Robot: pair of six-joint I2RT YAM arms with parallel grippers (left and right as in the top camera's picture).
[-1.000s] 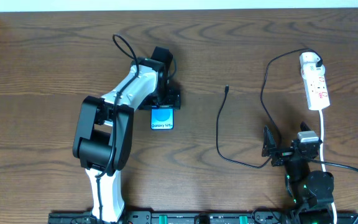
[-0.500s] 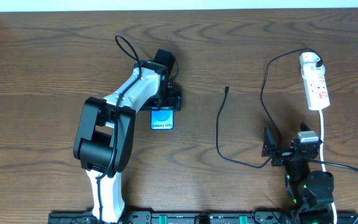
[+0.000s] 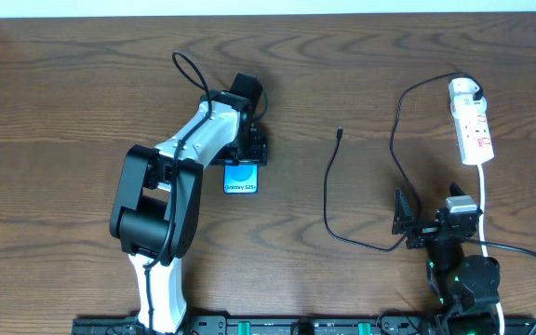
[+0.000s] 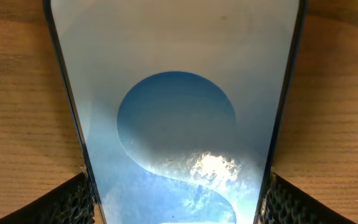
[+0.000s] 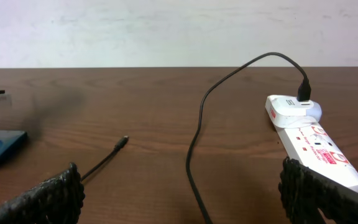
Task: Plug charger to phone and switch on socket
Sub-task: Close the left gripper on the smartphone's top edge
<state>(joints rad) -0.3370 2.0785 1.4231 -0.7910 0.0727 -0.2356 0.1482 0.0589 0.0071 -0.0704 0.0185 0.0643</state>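
Brown wood-grain table (image 3: 63, 93) carried the phone (image 3: 241, 177) face up, left of centre. The left gripper (image 3: 246, 156) straddled its upper end with a pad at each long edge; whether it pinched the phone I could not tell. The right gripper (image 5: 182, 190) stood wide apart and empty near the charger (image 3: 327, 200), whose connector tip (image 3: 340, 133) lay loose, well apart from the phone. The step in hand, I judged, was securing the phone; the next called for lifting that tip and lining it up with the port. The phone's white band read "Galaxy", then roughly "S25". The socket (image 3: 473, 126), at far right, bore red print too small to read.
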